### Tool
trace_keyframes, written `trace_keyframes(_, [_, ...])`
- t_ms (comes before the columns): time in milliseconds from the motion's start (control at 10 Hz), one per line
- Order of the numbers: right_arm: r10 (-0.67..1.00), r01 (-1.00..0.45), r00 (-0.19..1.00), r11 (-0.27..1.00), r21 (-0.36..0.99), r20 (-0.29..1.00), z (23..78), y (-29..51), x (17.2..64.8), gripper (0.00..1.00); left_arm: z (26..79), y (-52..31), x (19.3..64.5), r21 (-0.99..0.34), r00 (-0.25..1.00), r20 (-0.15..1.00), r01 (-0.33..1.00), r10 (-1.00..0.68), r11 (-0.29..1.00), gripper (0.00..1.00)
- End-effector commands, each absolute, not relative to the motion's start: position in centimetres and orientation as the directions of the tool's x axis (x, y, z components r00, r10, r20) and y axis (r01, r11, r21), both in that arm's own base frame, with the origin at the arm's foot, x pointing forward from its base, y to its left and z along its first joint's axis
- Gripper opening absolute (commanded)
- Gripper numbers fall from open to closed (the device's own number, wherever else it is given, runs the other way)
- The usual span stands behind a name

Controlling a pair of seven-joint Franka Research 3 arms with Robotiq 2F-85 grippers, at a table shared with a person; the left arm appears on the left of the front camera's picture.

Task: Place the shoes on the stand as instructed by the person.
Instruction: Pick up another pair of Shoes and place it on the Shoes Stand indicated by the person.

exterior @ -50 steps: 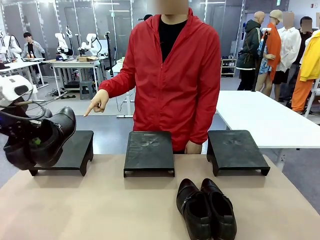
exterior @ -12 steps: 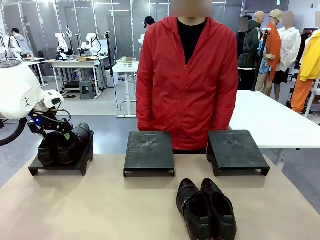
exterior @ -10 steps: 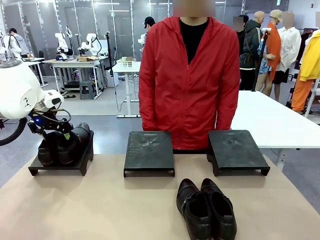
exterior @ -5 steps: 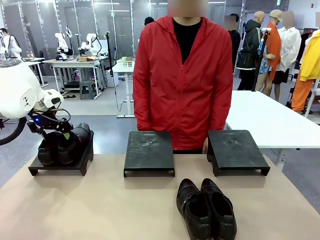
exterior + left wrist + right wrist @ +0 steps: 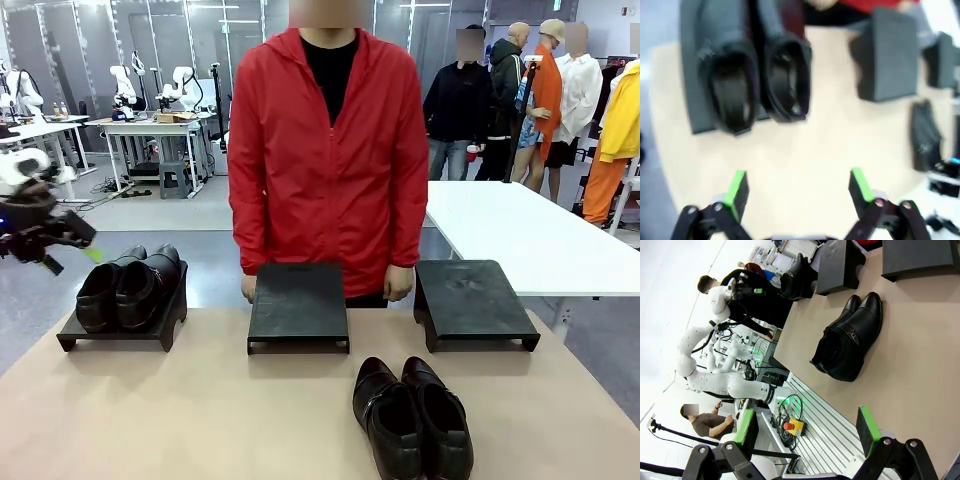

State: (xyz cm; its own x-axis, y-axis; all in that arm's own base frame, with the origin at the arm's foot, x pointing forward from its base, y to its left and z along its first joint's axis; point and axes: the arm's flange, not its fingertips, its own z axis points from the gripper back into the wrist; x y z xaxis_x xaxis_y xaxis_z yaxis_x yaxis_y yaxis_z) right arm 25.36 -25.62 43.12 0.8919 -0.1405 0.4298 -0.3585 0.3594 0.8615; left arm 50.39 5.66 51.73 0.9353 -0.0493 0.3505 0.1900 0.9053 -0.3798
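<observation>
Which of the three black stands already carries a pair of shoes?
The left stand: a black pair sits on it. The middle stand and right stand hold nothing.

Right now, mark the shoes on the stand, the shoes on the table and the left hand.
Shoes on stand [image 5: 145,290]: front view, one shoe's upper.
Shoes on table [image 5: 392,420]: front view, one shoe's upper.
Left hand [image 5: 799,178]: left wrist view, between fingertips.

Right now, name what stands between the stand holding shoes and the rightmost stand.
Front view: the middle stand, bare, between the loaded stand and the rightmost stand.
</observation>
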Motion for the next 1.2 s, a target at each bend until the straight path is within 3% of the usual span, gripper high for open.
trace_keyframes(0, [-0.150,-0.370,0.885,0.351,0.860,0.441,43.3,-25.7,25.5,1.00,51.6,10.8,46.1,-0.565,0.945,0.325,0.226,-0.037,0.794,1.00])
trace_keyframes(300, [-0.150,-0.370,0.885,0.351,0.860,0.441,43.3,-25.7,25.5,1.00,48.1,16.9,39.2,-0.775,0.921,0.384,0.281,0.068,0.566,1.00])
trace_keyframes(600, [-0.150,-0.370,0.885,0.351,0.860,0.441,43.3,-25.7,25.5,1.00,42.6,21.7,34.3,-0.873,0.908,0.391,0.315,0.150,0.371,1.00])
trace_keyframes(800, [-0.150,-0.370,0.885,0.351,0.860,0.441,43.3,-25.7,25.5,1.00,40.7,22.8,33.9,-0.897,0.915,0.369,0.306,0.161,0.320,1.00])
trace_keyframes(1000, [-0.150,-0.370,0.885,0.351,0.860,0.441,43.3,-25.7,25.5,1.00,41.4,21.6,37.2,-0.897,0.923,0.364,0.311,0.124,0.315,1.00])
trace_keyframes(1100, [-0.150,-0.370,0.885,0.351,0.860,0.441,43.3,-25.7,25.5,1.00,40.0,22.2,32.9,-0.898,0.916,0.360,0.290,0.174,0.331,1.00])
